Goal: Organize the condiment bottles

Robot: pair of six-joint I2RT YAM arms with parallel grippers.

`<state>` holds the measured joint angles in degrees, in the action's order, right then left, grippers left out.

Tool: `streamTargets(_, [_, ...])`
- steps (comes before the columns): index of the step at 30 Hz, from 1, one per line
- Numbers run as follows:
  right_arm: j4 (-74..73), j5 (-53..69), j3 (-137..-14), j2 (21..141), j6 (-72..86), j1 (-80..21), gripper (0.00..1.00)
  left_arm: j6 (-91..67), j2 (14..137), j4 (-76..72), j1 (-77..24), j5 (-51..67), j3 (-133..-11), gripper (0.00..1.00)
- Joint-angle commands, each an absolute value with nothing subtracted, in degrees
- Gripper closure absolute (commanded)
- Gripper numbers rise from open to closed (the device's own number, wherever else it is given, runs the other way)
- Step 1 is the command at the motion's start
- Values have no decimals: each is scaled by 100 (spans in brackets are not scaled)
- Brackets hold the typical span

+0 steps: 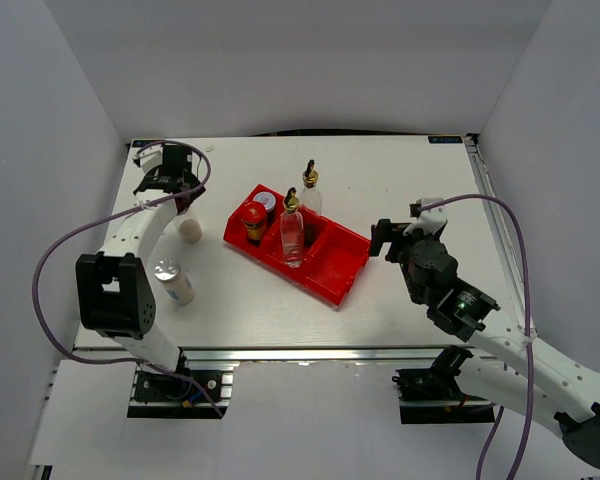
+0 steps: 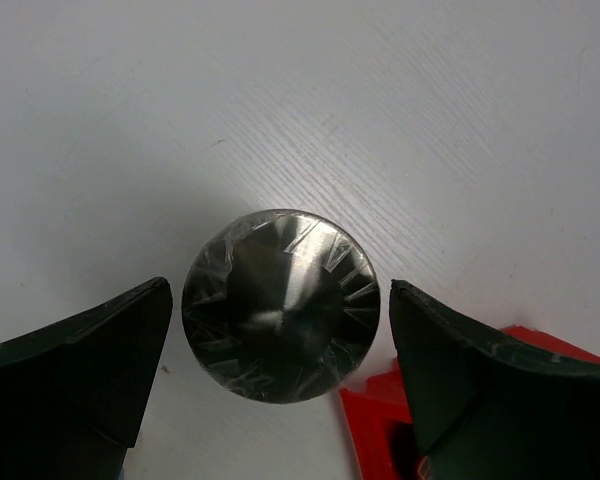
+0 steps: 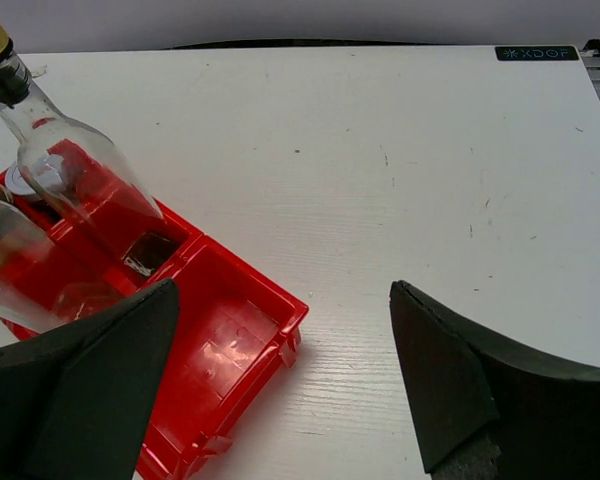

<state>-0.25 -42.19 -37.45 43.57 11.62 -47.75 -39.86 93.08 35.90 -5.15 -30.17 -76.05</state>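
A red divided bin (image 1: pixel 325 268) sits mid-table. In it stand two tall clear bottles with gold tops (image 1: pixel 309 192) (image 1: pixel 292 236), a red-lidded jar (image 1: pixel 253 221) and a silver-capped shaker (image 1: pixel 267 200). Two more shakers stand on the table to its left, one (image 1: pixel 189 229) just below my left gripper (image 1: pixel 183 198) and one (image 1: pixel 174 281) nearer the front. In the left wrist view the silver cap (image 2: pixel 280 305) lies between my open fingers (image 2: pixel 80 370), untouched. My right gripper (image 1: pixel 382 238) is open and empty beside the bin's right end (image 3: pixel 230 340).
White walls enclose the table on three sides. The bin's right compartment (image 1: pixel 338 262) holds nothing. A bottle (image 3: pixel 70 170) stands at the far left of the right wrist view. The left arm's cable loops over the table's left edge (image 1: pixel 55 250).
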Motion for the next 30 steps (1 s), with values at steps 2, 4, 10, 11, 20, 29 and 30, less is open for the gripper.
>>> streamTargets(2, [141,-4482,-3762,4316,1151,-4781,11,-4025,9448,3797,-475,-2998,-7620,2])
streamTargets(4, [184,-4465,-3727,4263,1151,-4781,11,-4025,9483,3753,-475,-2927,-7524,10])
streamTargets(10, [220,-4438,-3700,4192,1143,-4781,11,-4017,9273,3938,-475,-3033,-7708,53])
streamTargets(11, [202,-4456,-3700,4192,1143,-4773,11,-3999,9090,3929,-483,-3006,-7699,58])
streamTargets(20, [71,-4816,-3665,4061,1380,-4764,11,-3955,7150,3446,-510,-1768,-7453,90])
streamTargets(29, [-334,-5448,-3700,3885,1924,-4755,10,-4008,6539,2462,-869,-238,-8515,98])
streamTargets(30, [-343,-5536,-3639,3859,2003,-4746,11,-3964,6617,2435,-966,-142,-8699,98])
